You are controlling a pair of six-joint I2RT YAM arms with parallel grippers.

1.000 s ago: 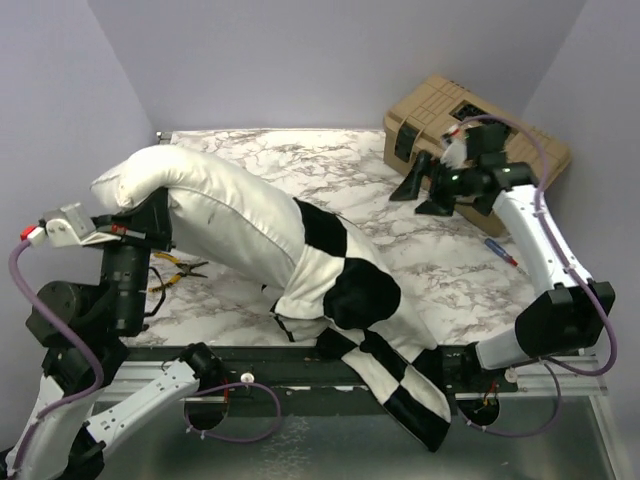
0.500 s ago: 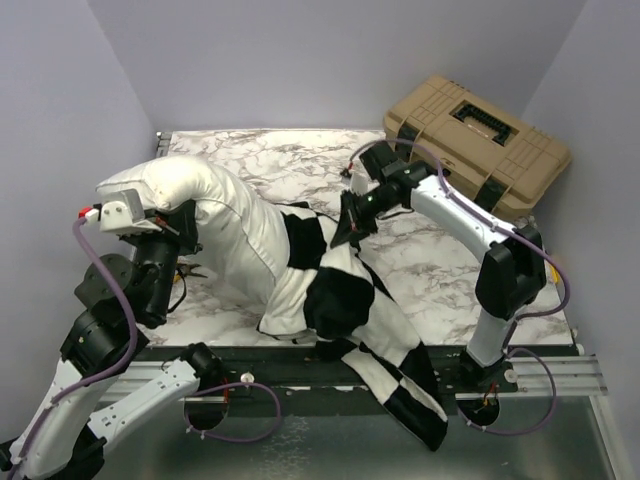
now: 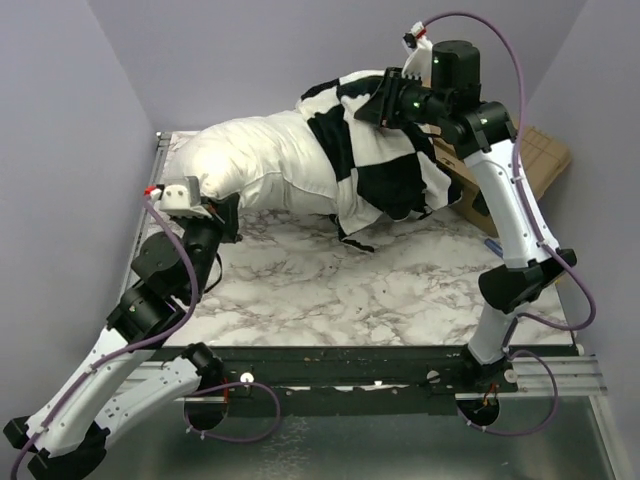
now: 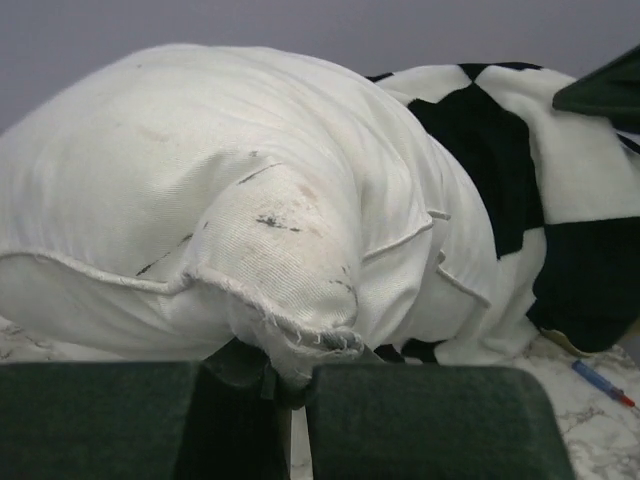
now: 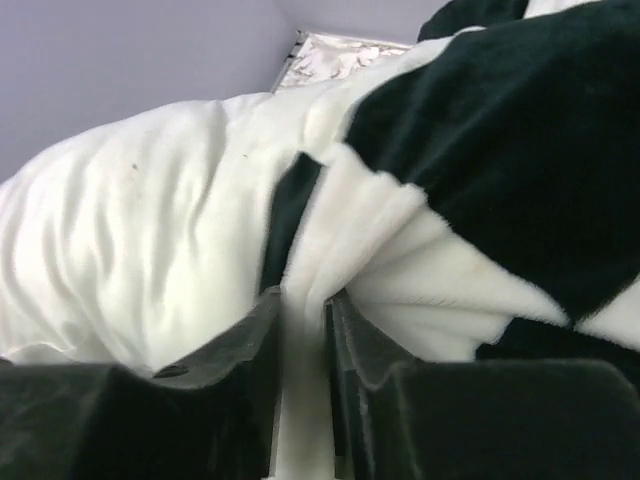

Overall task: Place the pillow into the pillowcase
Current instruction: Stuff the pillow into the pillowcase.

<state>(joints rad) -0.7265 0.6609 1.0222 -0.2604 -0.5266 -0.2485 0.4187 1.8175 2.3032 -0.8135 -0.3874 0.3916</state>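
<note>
Marbled tabletop (image 3: 330,290), tan case (image 3: 548,158) far right, small pen (image 3: 490,243) near it

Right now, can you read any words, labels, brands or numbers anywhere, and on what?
None can be read.
The pillow and pillowcase bear no print.
The tan case is mostly hidden and shows no lettering.
The pen is too small to tell.

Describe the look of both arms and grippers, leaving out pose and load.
The left arm and right arm share white shell links, black cylindrical joints and looping lilac cables with red-tipped white plugs. The left gripper and right gripper have dark, blocky fingers. Green lights glow on the right wrist.
</note>
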